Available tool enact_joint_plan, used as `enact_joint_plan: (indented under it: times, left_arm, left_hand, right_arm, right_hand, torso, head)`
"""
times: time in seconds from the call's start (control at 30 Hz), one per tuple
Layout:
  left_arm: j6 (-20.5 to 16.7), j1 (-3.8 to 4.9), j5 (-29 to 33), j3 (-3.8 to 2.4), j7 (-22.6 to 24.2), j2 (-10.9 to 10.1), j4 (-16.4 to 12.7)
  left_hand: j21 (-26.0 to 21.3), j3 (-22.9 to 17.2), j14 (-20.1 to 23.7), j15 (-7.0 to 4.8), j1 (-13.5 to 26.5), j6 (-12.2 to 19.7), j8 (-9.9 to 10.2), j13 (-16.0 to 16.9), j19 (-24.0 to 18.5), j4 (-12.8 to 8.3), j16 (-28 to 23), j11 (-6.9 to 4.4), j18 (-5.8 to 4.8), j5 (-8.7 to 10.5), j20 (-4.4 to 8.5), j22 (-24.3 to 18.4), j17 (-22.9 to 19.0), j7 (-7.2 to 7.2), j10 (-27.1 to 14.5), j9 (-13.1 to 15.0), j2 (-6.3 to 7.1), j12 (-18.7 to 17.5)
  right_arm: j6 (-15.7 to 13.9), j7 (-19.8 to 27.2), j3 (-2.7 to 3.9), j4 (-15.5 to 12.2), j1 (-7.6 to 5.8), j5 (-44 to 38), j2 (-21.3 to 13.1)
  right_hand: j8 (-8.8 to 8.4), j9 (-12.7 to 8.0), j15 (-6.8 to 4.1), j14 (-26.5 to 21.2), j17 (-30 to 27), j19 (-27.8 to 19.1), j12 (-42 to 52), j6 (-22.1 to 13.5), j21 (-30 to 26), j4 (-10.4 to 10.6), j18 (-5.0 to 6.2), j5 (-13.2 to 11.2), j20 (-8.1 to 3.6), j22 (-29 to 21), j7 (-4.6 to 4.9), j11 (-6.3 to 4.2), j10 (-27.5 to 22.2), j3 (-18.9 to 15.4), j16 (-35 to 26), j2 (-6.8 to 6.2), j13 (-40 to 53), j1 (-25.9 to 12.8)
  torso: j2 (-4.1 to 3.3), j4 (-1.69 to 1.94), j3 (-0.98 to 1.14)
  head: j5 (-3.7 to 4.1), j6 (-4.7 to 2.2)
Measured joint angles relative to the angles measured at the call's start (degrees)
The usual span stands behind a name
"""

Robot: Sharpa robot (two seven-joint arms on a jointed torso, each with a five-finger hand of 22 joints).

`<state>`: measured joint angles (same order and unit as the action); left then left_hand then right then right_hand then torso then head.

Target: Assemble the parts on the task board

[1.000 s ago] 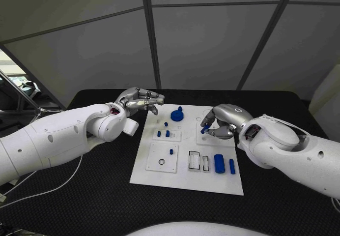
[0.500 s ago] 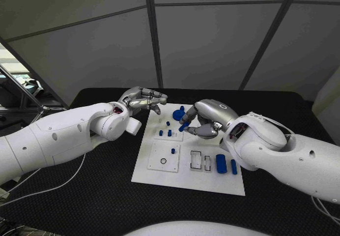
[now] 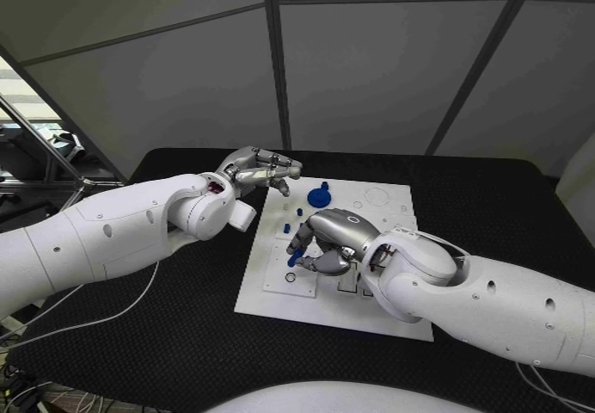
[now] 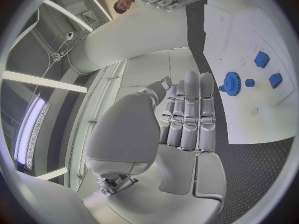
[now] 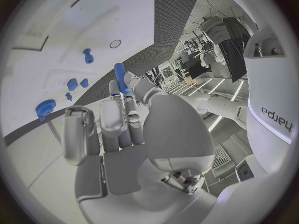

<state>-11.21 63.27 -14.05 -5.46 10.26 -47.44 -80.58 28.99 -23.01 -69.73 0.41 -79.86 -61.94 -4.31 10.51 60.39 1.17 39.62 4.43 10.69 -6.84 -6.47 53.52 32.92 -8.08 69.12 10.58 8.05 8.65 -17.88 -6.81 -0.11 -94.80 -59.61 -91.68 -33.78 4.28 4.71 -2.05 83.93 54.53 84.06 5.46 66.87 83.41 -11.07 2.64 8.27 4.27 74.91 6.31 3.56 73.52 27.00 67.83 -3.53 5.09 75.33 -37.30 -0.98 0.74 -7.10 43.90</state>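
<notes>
Right robot hand moved left over task board, blue peg tilted.

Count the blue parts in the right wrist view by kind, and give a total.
Gear wheel: 1
Long peg held by the right hand: 1
Small pieces on the task board: 4
Total: 6

A black table with a finely textured top spans the scene. Grey wall panels split by dark seams stand behind its far edge. At the left, a slanted metal bar rises, and white cables trail across the table's near left.
</notes>
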Motion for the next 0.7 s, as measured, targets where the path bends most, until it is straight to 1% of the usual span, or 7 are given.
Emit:
enact_joint_plan:
  times: [0.07,0.27,0.4,0.7]
  left_arm:
    - [0.0,0.00,0.0,0.00,0.0,0.0,0.0]
    - [0.0,0.01,0.0,0.00,0.0,0.1,0.1]
    - [0.0,0.01,0.0,0.00,0.0,0.1,0.1]
    - [0.0,0.01,0.0,0.00,0.0,0.2,0.2]
  left_hand:
    - [0.0,0.0,0.0,0.00,0.0,0.0,0.0,0.0,0.0,0.0,0.0,0.00,0.00,0.00,0.00,0.0,0.0,0.00,0.0,0.0,0.00,0.0]
    - [0.0,0.0,0.0,0.00,0.0,0.0,0.0,0.0,0.0,0.0,0.0,0.00,0.00,0.00,0.00,0.0,0.0,0.00,0.0,0.0,0.00,0.0]
    - [0.0,0.0,0.0,0.00,0.0,0.0,0.0,0.0,0.0,0.0,0.0,0.00,0.00,0.00,0.00,0.0,0.0,0.00,0.0,0.0,0.00,0.0]
    - [0.0,0.0,0.0,0.00,0.0,0.0,0.0,0.0,0.0,0.0,0.0,0.00,0.00,0.00,0.00,0.0,0.0,0.00,0.0,0.0,0.00,0.0]
  right_arm:
    - [0.3,0.4,-0.45,0.9,0.24,0.1,0.7]
    - [0.8,1.2,-1.03,3.0,0.49,0.1,2.2]
    - [1.3,1.4,-1.25,3.9,0.59,0.0,2.7]
    - [2.9,1.2,-1.36,4.6,0.66,-1.0,3.1]
  right_hand:
    - [0.00,0.0,0.00,0.0,0.0,0.0,-0.1,0.0,0.0,0.0,0.00,0.0,0.00,0.0,0.00,0.00,0.0,0.0,0.0,0.00,0.0,0.0]
    - [-0.01,0.0,0.00,0.0,-0.2,0.0,-0.2,0.0,0.0,-0.2,0.00,0.0,0.00,0.0,0.00,0.00,0.0,0.2,0.0,-0.01,0.0,0.0]
    - [-0.01,0.0,0.00,0.0,-0.2,0.0,-0.3,0.0,0.0,-0.2,0.00,0.0,0.00,0.0,0.00,0.00,0.0,0.2,0.0,-0.01,0.0,0.0]
    - [-0.02,-0.1,0.00,0.0,-0.3,0.0,-0.5,0.0,0.0,0.0,0.01,0.0,0.00,0.0,0.00,0.00,0.0,0.3,0.0,-0.01,-0.1,0.0]
  torso:
    - [0.00,-0.03,0.01]
    - [0.00,-0.07,0.03]
    - [0.00,-0.07,0.04]
    - [0.00,-0.12,0.04]
  head:
    - [-0.13,0.12]
    - [-0.39,0.31]
    - [-0.54,0.44]
    - [-0.73,0.62]
